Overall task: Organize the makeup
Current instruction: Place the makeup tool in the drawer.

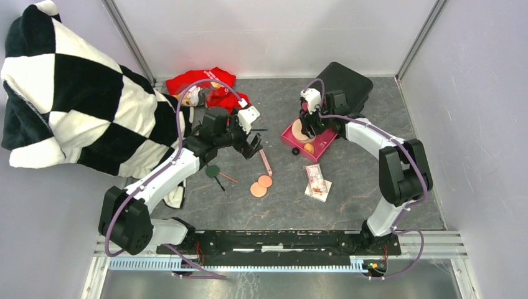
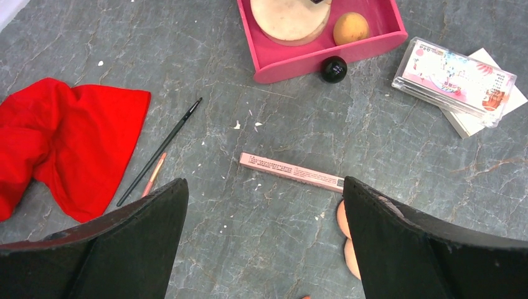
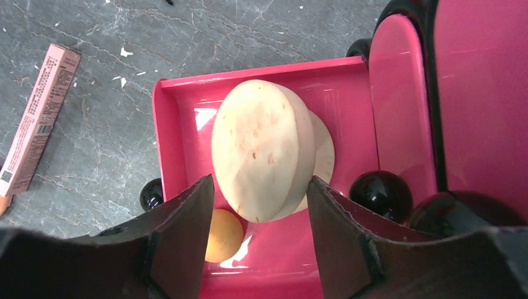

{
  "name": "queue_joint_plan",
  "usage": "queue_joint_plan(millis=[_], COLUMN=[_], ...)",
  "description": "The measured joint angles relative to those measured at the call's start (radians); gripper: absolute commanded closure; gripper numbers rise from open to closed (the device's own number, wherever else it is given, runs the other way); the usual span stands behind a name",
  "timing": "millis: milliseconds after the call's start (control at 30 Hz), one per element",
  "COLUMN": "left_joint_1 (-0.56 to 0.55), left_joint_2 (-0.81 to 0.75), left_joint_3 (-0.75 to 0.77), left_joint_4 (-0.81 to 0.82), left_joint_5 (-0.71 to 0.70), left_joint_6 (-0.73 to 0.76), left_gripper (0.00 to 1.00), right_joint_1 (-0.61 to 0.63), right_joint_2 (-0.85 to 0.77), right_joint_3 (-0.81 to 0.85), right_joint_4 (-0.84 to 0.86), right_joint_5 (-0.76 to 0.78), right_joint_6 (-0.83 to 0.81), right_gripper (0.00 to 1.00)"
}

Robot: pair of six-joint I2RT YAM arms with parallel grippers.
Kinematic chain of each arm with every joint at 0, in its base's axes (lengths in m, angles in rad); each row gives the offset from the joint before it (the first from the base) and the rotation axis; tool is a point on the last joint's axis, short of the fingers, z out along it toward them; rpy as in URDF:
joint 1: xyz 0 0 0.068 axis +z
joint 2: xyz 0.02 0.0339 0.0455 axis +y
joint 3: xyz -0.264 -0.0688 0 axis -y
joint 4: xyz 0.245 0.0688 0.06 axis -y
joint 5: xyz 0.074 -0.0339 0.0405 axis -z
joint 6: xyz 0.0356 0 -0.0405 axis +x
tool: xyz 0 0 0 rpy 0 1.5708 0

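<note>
**Pink drawer part-filled, most of the makeup out on the stone**

Pink is where the right tool [image 3: 260, 184] works. Its fingers stand either side of a thick cream puff [image 3: 261, 149] that is tipped on edge inside the pink drawer [image 3: 168, 162]. They sit close against the puff, but I cannot tell whether they pinch it or only bracket it. A small orange puff [image 3: 224, 235] lies in the drawer's corner just beside it.

The left tool [image 2: 264, 187] hangs wide open and empty above the pink stick [image 2: 291, 172], which lies flat on the worktop [image 2: 398, 162]. The rest of the makeup is scattered:
- two peach puffs [image 1: 261, 185] near the stick
- the patterned packet [image 2: 457, 81] resting on the white card [image 2: 464, 124]
- a black pencil [image 2: 162, 149] and a brown one [image 2: 154, 175] just beside the red cloth [image 2: 62, 143]

Two things worry me from where I stand.
- **The cream puff:** it is soft and propped at a slant. A hard squeeze or a crooked release could spring it over the low wall. The drawer sits loose, so a nudge may slide it.
- **The stick:** it is thin and flat on hard stone. If the open fingers come down off-centre, they may skid it into the peach puffs or catch one end only, and it would swing free.
</note>
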State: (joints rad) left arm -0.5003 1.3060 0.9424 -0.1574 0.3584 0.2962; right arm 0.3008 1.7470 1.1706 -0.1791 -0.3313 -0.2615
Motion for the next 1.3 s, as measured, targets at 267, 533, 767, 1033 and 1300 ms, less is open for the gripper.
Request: queue_joint_plan(millis=[267,533,767,1033,1300], left_joint_1=[0.0,0.0,0.0,0.001,0.0], left_joint_2=[0.0,0.0,0.0,0.0,-0.012], left_joint_3=[0.0,0.0,-0.018,-0.124,-0.211], left_joint_4=[-0.005,-0.006,-0.013,-0.033,-0.085], left_joint_5=[-0.018,-0.022,-0.043,-0.003,0.093], left_joint_6=[0.0,0.008,0.072,0.214,0.395], left_gripper=[0.0,0.0,0.0,0.0,0.0], right_joint_1=[-0.002,-0.002,0.005,0.051,0.129], right_joint_2=[-0.068,-0.132,-0.195,-0.208,-0.253], right_joint_3=[0.0,-0.008,-0.037,-0.037,-0.101], right_joint_4=[-0.003,0.0,0.002,-0.024,-0.079], right_joint_5=[-0.005,-0.072,-0.22,-0.299,-0.296], right_joint_6=[0.0,0.001,-0.052,-0.104,-0.154], right_gripper=[0.3,0.28,0.26,0.26,0.25])
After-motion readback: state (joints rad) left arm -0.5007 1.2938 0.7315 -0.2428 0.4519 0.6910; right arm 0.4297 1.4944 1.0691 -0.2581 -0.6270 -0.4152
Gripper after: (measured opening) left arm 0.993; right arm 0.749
